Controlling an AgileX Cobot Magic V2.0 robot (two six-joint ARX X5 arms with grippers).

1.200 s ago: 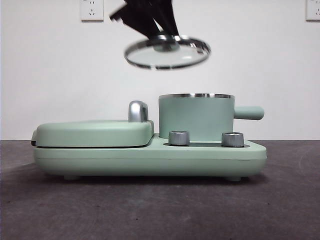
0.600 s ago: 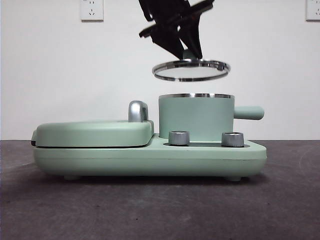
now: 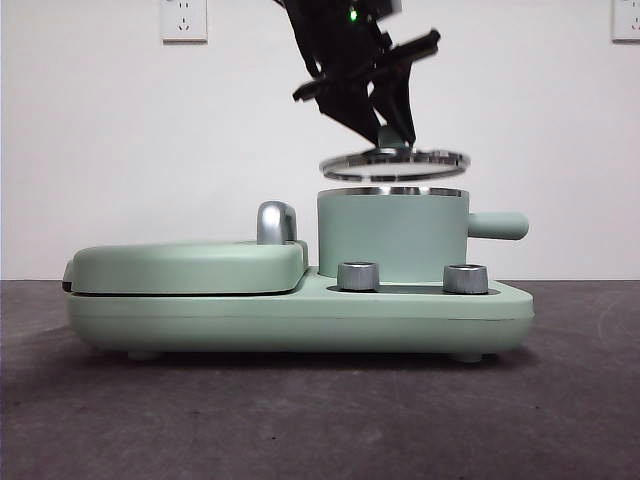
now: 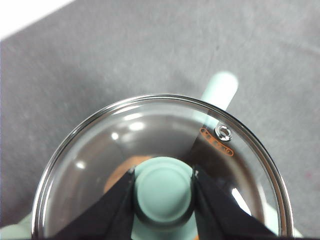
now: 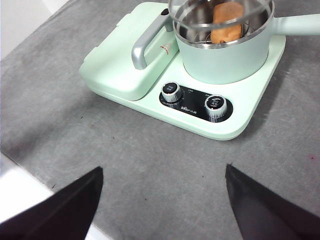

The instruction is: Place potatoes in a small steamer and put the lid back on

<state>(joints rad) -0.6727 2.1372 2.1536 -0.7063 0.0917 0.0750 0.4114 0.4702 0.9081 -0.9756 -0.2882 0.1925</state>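
While the left claw (image 4: 163, 187) pinches the mint knob (image 4: 163, 189) of the glass lid (image 3: 394, 162), the lid hangs level just above the small steamer (image 3: 392, 235), its steel rim close over the steamer's rim but not touching it. Inside the steamer lies the orange-brown potato (image 5: 227, 21), seen through the glass. The steamer stands on the mint green cooker base (image 3: 300, 315), behind two chrome dials (image 3: 359, 276), with the flat lidded griddle (image 3: 185, 265) beside it on the side away from the steamer's stubby handle (image 3: 498, 225). Drawn back from the steamer over the grey tabletop (image 5: 165, 170), the right claw (image 5: 162, 205) has its jaws spread wide, grasping nothing.
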